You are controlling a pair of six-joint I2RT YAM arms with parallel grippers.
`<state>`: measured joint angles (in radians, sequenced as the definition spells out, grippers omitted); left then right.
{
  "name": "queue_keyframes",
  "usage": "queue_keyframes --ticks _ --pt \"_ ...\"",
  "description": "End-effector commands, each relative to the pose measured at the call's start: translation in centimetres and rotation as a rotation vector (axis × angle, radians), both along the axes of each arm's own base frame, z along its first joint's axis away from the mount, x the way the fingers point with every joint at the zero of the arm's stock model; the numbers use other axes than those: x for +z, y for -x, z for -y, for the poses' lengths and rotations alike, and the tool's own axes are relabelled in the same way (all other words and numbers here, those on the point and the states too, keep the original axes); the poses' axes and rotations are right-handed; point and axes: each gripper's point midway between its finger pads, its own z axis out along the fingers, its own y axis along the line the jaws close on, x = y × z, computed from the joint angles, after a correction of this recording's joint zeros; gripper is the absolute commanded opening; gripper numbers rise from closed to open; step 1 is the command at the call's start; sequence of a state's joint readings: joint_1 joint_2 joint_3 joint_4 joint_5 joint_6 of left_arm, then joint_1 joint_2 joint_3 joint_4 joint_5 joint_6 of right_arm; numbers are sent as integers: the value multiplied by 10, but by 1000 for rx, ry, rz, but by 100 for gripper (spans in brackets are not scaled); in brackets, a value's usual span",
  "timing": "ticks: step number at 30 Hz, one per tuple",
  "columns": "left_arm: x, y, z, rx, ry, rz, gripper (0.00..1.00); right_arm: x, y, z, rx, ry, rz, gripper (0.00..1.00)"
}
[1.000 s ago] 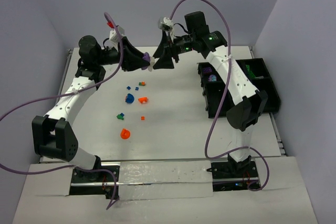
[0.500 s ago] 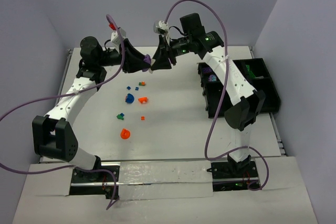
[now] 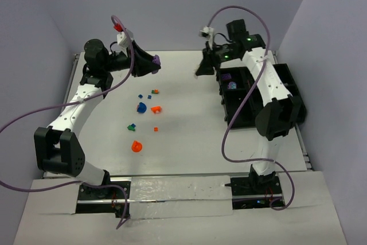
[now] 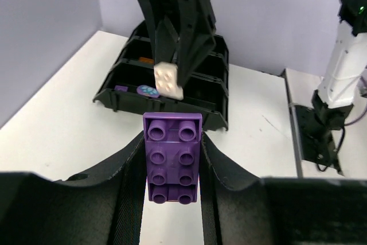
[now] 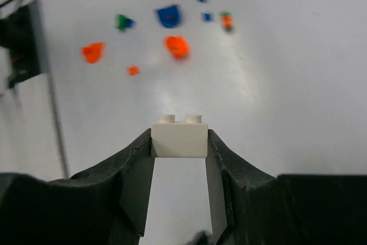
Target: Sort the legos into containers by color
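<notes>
A black tray point(image 3: 291, 97) of open compartments sits along the right edge of a white table point(image 3: 189, 142), close to the side wall. Just beyond the tray's far left corner, the right gripper point(image 3: 200, 73) hangs above the table, its fingers pinching a small white brick point(image 5: 179, 142). Well to the left of the tray, the left gripper point(image 3: 155, 61) is raised too, its fingers clamped on the long sides of a purple brick point(image 4: 172, 162). Loose bricks point(image 3: 143, 107) in orange, blue and green lie scattered left of the tray, with a wide stretch of bare tabletop between.

A second ago the two grippers met tip to tip, the white and purple pieces together. Now they have drawn apart, and the right one has swung back beside the tray.
</notes>
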<state>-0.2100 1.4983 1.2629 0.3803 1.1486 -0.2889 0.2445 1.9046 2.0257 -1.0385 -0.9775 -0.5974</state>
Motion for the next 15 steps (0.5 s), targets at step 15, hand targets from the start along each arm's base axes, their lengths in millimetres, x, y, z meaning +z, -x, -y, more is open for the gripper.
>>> queue_keyframes --ticks 15 --pt "-34 -49 42 166 -161 69 0 -61 25 391 -982 788 -29 0"
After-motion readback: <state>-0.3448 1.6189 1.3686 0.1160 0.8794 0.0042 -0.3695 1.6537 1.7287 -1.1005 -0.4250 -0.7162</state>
